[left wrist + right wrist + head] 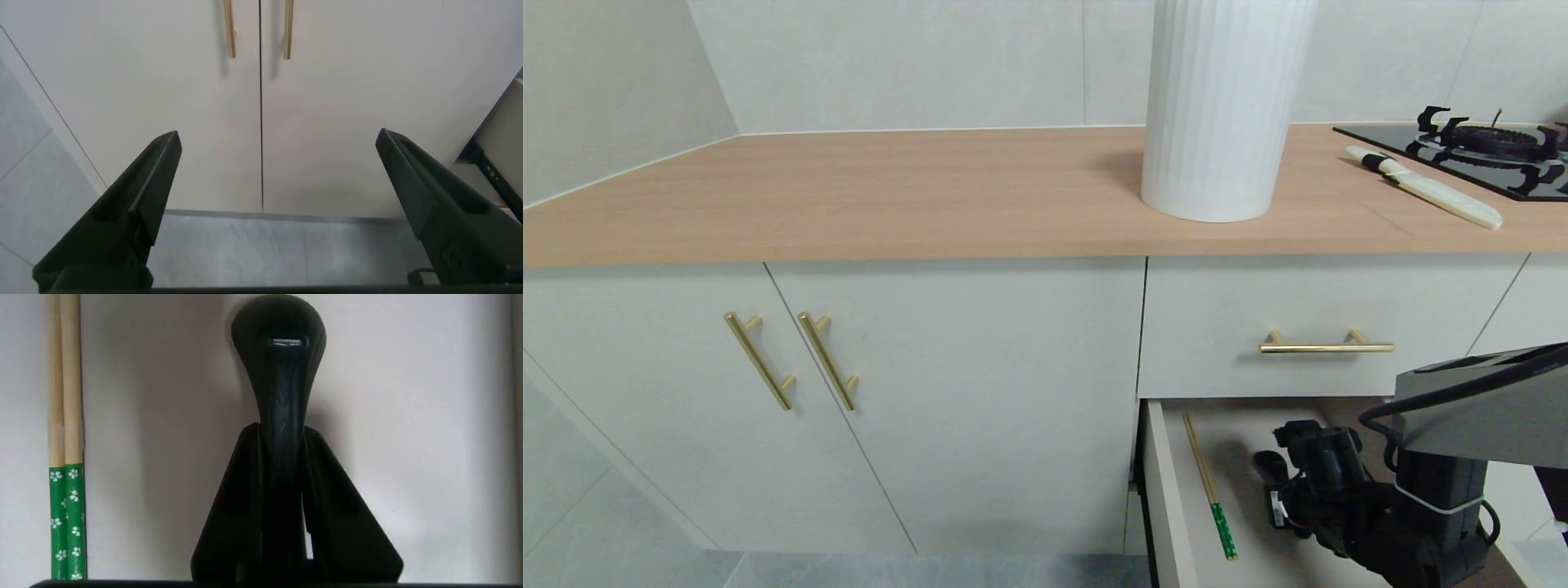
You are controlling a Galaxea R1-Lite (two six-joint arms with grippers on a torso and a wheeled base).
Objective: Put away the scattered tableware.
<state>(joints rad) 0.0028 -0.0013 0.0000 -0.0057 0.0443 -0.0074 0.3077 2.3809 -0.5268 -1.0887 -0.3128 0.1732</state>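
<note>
Right claw (284,438) low inside open drawer (1164,506), clenched on one black spoon (278,343). Handle pinched between both fingers; rounded end juts out past the tips, over the pale drawer floor. Cannot tell whether the spoon touches that floor.

Chopsticks (64,441): two, lying side by side and touching, flat on the drawer floor. They lie beside the claw on the robot's left, close to the drawer's left wall and clear of the spoon. Green patterned ends point toward the drawer front, plain wooden ends toward the back.

Left claw (278,143) released, fingers (139,196) spread wide with nothing between them. It hangs in front of the cabinet doors (327,122), above grey floor (270,245).

Doors: two, pale, each with one upright gold handle (760,359) (827,359), the pair close either side of the seam. Right of them, one shut drawer front with one horizontal gold handle (1327,346), directly above the open drawer.

Worktop (890,196), wood-toned, runs across above the cabinets. On it: one tall white ribbed vessel (1221,106), upright, above the shut drawer. One knife (1425,186), pale blade, lying flat farther right, just beside a black hob (1486,151) at the right end.

Pale tiled wall behind, meeting a side wall in the far left corner.
</note>
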